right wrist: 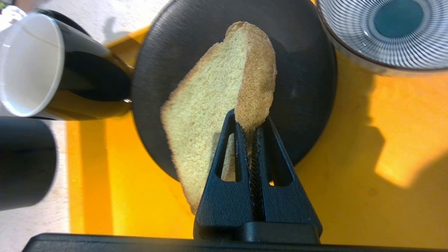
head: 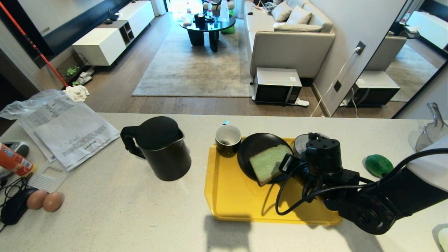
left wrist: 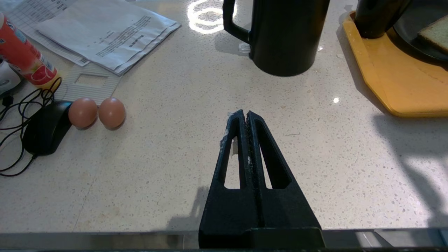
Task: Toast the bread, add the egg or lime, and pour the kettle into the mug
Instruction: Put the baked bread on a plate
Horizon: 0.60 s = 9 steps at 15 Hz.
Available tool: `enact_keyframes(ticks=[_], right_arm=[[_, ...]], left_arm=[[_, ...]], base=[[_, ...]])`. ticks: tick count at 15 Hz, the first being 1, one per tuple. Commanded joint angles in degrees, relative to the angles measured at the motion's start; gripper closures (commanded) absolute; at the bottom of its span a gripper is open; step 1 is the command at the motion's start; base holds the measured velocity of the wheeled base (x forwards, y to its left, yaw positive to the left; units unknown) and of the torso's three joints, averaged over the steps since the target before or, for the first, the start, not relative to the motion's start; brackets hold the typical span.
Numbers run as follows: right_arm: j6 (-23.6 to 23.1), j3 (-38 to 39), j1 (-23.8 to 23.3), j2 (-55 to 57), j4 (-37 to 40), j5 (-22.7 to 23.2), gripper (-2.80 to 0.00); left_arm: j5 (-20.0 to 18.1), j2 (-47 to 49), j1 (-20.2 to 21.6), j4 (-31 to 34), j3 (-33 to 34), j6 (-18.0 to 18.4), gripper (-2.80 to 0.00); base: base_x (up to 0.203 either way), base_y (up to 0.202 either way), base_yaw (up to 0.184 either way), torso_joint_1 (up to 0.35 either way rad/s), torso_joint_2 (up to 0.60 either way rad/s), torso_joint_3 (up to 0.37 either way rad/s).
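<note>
1. Right end effector (right wrist: 250, 131) clamped on the edge of the bread (right wrist: 210, 105), pinching the crust so the slice stands tilted on edge, its lower corner hanging past the plate (right wrist: 301, 70) rim toward the tray (right wrist: 350, 147); whether that corner touches the plate cannot be told
2. Edge grip judged deliberate: thin slice, best carried upright for a slot or for laying flat; no toaster seen in any view
3. Left end effector (left wrist: 246, 115) closed on nothing, parked low over bare counter (left wrist: 315, 157) near its front edge, well apart from the work; judged idle
4. Mug (head: 228, 140) upright at the tray's far left corner, touching or just beside the plate, open top clear for pouring; dark item at its bottom, judged the tea bag
5. Kettle (head: 159, 148) upright on the counter left of the tray, lid on, handle turned left, within likely reach of the left arm
6. Lime (head: 379, 165) on the counter right of the tray, untouched
7. Striped bowl (right wrist: 385, 31) on the tray beside the plate, empty, judged the place for egg or lime
8. Two brown eggs (head: 45, 200) paired at the counter's left front, beside a mouse (head: 15, 208); papers (head: 70, 131) behind
9. Risk noted: soft crumb under a narrow pinch, tearing or slipping possible
</note>
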Motion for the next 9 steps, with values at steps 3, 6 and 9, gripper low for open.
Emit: enact_keyframes(ticks=[3,6,9], right_arm=[[0.10,0.53,-0.99,0.84,-0.28,-0.12,0.00],[0.04,1.66,-1.43,0.93,-0.28,-0.12,0.00],[-0.78,2.02,-1.43,0.95,-0.28,-0.12,0.00]], left_arm=[[-0.02,-0.13,0.02,-0.03,0.97,0.02,0.00],[-0.02,-0.13,0.02,-0.03,0.97,0.02,0.00],[-0.02,-0.13,0.02,-0.03,0.97,0.02,0.00]], base=[[0.000,0.000,0.000,0.000,0.00,0.000],[0.000,0.000,0.000,0.000,0.00,0.000],[0.000,0.000,0.000,0.000,0.00,0.000]])
